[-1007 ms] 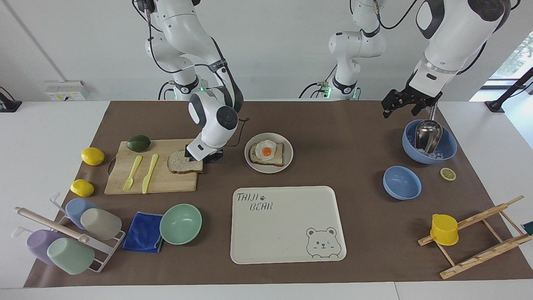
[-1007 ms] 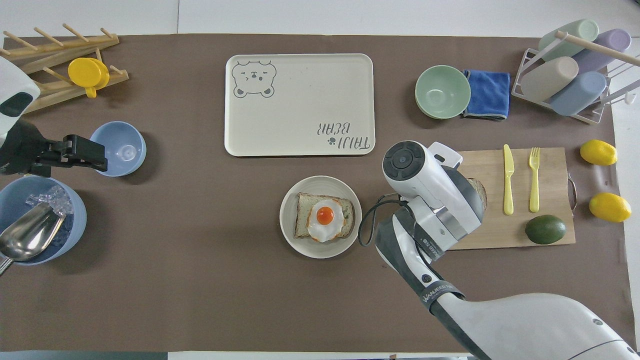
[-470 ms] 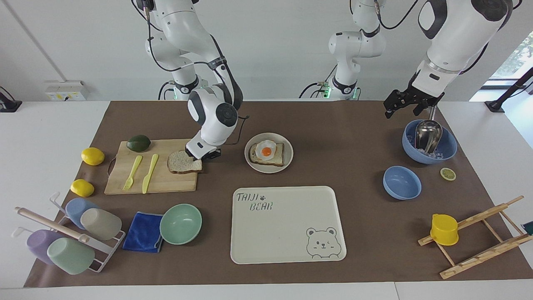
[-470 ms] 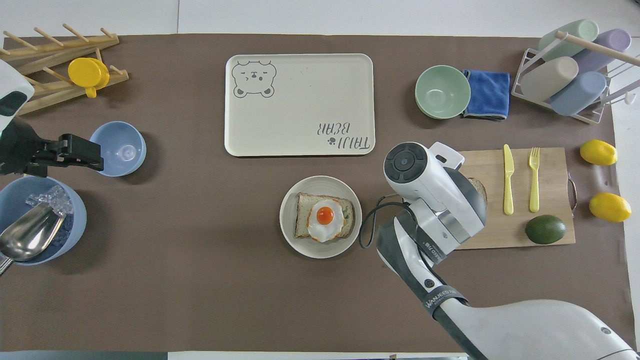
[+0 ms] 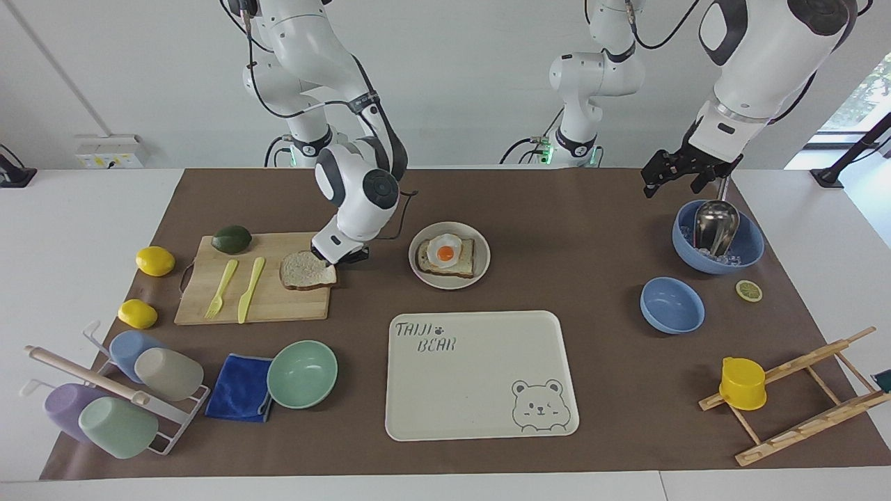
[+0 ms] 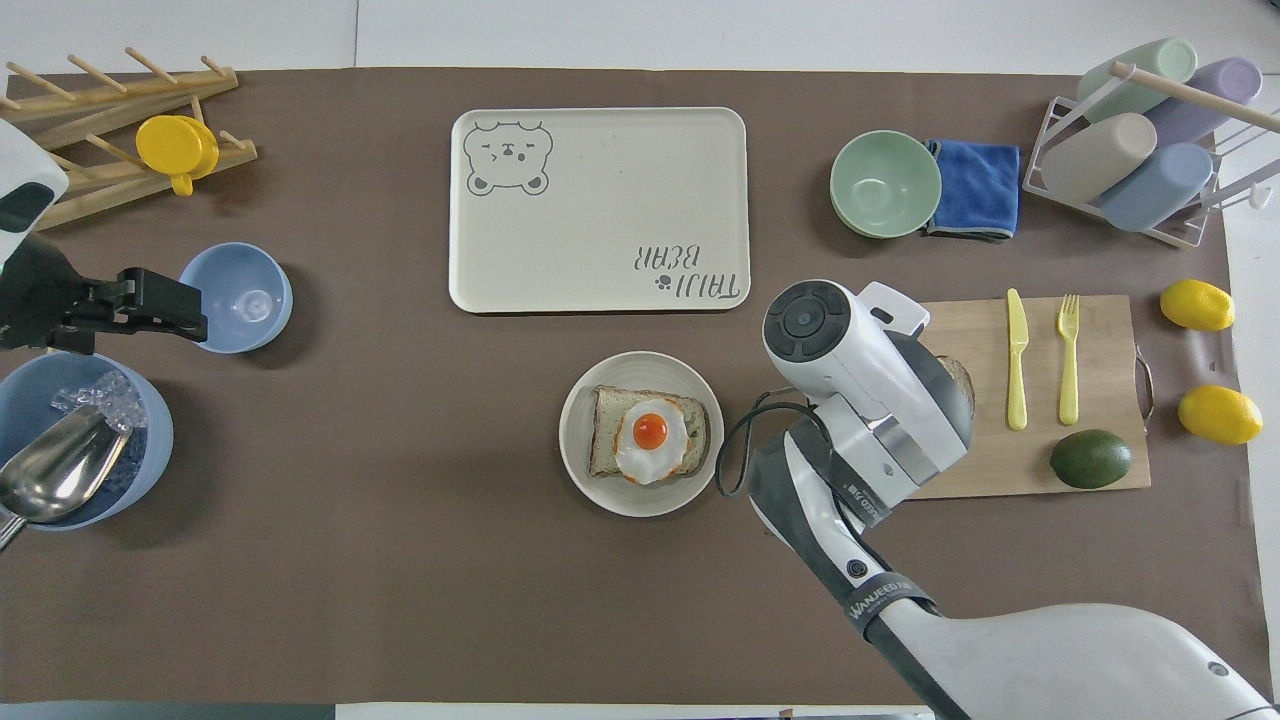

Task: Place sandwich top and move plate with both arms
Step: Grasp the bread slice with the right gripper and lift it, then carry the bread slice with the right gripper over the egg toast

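Observation:
The sandwich top (image 5: 305, 270), a plain speckled bread slice, lies on the wooden cutting board (image 5: 271, 303). Its corner toward the plate is slightly raised. My right gripper (image 5: 333, 259) is down at that corner and shut on the slice's edge. In the overhead view the right wrist covers the gripper, and only a sliver of the slice (image 6: 963, 376) shows. The round beige plate (image 5: 482, 245) sits beside the board toward the left arm's end and bears a toast with a fried egg (image 5: 445, 253). My left gripper (image 5: 669, 182) hangs open and empty in the air, beside the large blue bowl (image 5: 752, 250).
A cream bear-printed tray (image 5: 480, 410) lies farther from the robots than the plate. A yellow fork, a knife (image 5: 249, 289) and an avocado (image 5: 232, 239) are on the board. A mint bowl (image 5: 302, 373), a blue cloth, a cup rack, lemons and a small blue bowl (image 5: 672, 305) stand around.
My right gripper has closed on the slice's corner. The left gripper has stayed in place.

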